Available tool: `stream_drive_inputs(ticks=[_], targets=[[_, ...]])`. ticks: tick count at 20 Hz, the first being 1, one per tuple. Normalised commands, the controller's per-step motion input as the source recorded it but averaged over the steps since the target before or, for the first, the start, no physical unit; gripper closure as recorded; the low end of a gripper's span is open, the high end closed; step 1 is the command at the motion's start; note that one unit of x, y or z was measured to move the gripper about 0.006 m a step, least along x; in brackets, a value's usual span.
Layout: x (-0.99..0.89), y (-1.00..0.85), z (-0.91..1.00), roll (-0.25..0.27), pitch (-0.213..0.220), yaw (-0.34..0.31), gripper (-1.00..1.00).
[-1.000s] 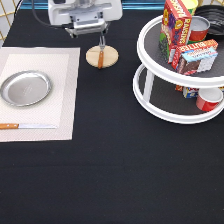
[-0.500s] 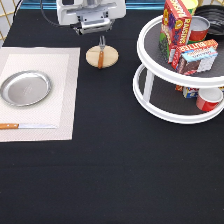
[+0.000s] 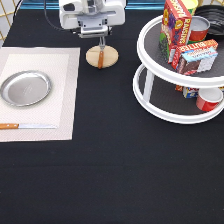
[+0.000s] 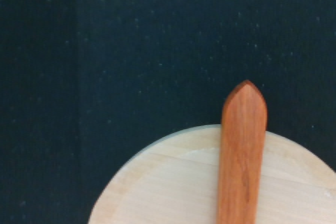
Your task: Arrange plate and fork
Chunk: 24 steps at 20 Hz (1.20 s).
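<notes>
**Plate set on the mat, fork not yet placed**

On the exterior view's left, your plate (image 3: 25,88) already sits on the pale placemat (image 3: 65,90), with a knife (image 3: 27,126) lying below it. Toward the middle top, the fork (image 3: 100,56) lies across the wooden coaster (image 3: 101,56), well apart from the mat, so that part is left. The gripper (image 3: 101,39) hangs directly over it; the jaws are wide open. Compared with the earlier frames, the gripper has shifted slightly toward the right.
</notes>
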Motion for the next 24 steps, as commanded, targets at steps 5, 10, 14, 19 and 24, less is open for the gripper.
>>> stream_drive_inputs(ticks=[5,10,14,19,24], targets=[[-0.47,0.26,-0.34,-0.092,-0.234,-0.058,-1.0],[-0.49,0.12,-0.35,-0.028,-0.25,0.003,-1.0],[-0.34,-0.01,-0.28,0.001,-0.184,0.032,-1.0],[-0.04,-0.01,-0.16,0.001,-0.081,0.027,-1.0],[0.01,-0.02,-0.24,0.035,0.0,0.013,-1.0]])
